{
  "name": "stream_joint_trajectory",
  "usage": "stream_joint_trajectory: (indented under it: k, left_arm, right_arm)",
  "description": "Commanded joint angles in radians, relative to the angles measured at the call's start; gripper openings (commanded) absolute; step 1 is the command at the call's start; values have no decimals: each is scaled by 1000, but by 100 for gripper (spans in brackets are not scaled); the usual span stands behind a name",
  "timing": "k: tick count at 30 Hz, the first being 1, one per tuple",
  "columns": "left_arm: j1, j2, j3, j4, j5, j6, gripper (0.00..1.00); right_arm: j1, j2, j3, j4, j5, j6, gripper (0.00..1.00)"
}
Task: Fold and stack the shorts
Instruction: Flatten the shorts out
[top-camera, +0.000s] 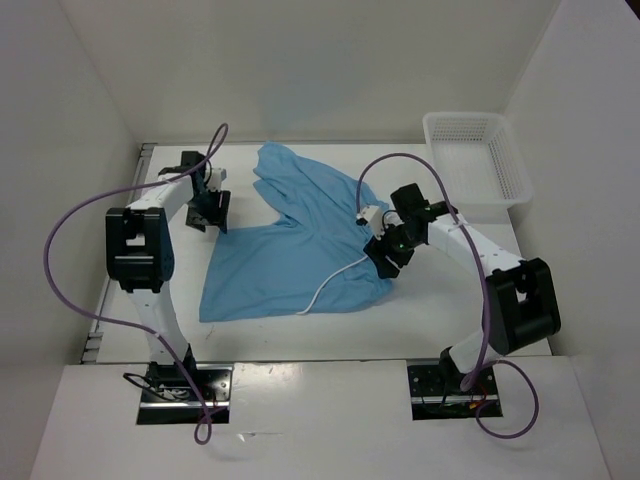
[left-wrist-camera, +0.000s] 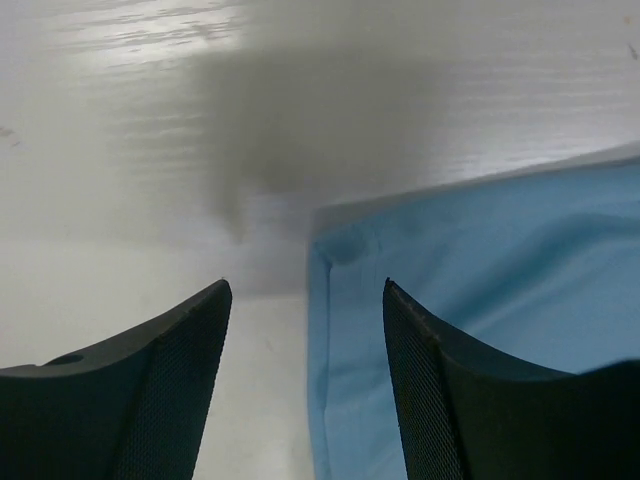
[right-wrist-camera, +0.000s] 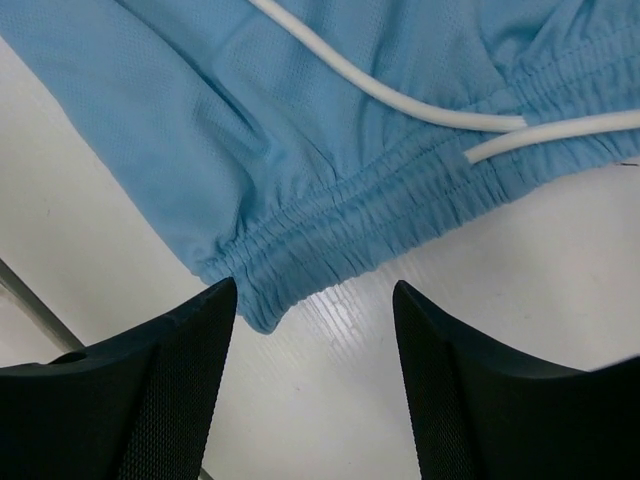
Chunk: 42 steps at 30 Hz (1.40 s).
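Note:
The light blue shorts (top-camera: 290, 240) lie spread flat in the middle of the white table, legs to the left and back, waistband at the right. The white drawstring (top-camera: 335, 280) trails off toward the front. My left gripper (top-camera: 212, 212) is open and empty at the left leg hem; the hem corner (left-wrist-camera: 330, 250) lies between the fingers. My right gripper (top-camera: 385, 258) is open and empty over the waistband's corner (right-wrist-camera: 255, 310), with the elastic band (right-wrist-camera: 400, 205) and drawstring (right-wrist-camera: 400, 100) just ahead of the fingers.
A white plastic mesh basket (top-camera: 475, 155) stands at the back right of the table. White walls close in the table at the left, back and right. Purple cables loop from both arms.

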Motion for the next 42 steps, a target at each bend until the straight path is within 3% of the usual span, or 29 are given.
stream_joint_trajectory:
  k: [1, 5, 7, 10, 11, 12, 14, 17, 18, 20, 22, 26, 32, 37, 42]
  left_arm:
    - [-8, 69, 60, 43, 80, 3, 70]
    - [-51, 129, 62, 64, 114, 3, 70]
    - [-51, 146, 48, 75, 91, 3, 65]
    - [-51, 188, 48, 97, 19, 3, 43]
    - [-51, 197, 48, 109, -13, 3, 17]
    - [-51, 206, 48, 109, -67, 3, 9]
    - [-24, 206, 39, 120, -90, 3, 4]
    - [5, 168, 39, 120, -100, 3, 4]
    - [5, 156, 39, 120, -74, 3, 13]
    - [-10, 116, 39, 92, 6, 3, 56]
    - [-41, 82, 66, 92, 31, 3, 74]
    - [-61, 82, 224, 118, 115, 3, 80]
    - [-90, 359, 538, 81, 152, 3, 78]
    - [-111, 473, 638, 72, 222, 3, 78]
    - [-131, 542, 721, 51, 154, 3, 76]
  right_arm:
    - [-2, 45, 46, 25, -30, 6, 69]
    - [-2, 73, 28, 41, -21, 15, 67]
    - [7, 84, 17, 69, -1, 24, 67]
    - [7, 103, 37, 101, 27, 52, 67]
    - [7, 116, 51, 114, 39, 52, 67]
    - [7, 116, 81, 127, 39, 52, 67]
    - [7, 140, 115, 146, 39, 85, 66]
    - [7, 174, 221, 184, 13, 145, 66]
    - [7, 183, 246, 184, -1, 162, 66]
    - [7, 212, 317, 206, -39, 200, 66]
    - [7, 232, 364, 219, -51, 248, 66]
    - [7, 306, 463, 293, -52, 352, 64]
    - [-2, 433, 543, 442, 131, 545, 56]
    - [-15, 528, 608, 460, 194, 544, 55]
    - [-15, 539, 620, 460, 183, 544, 54]
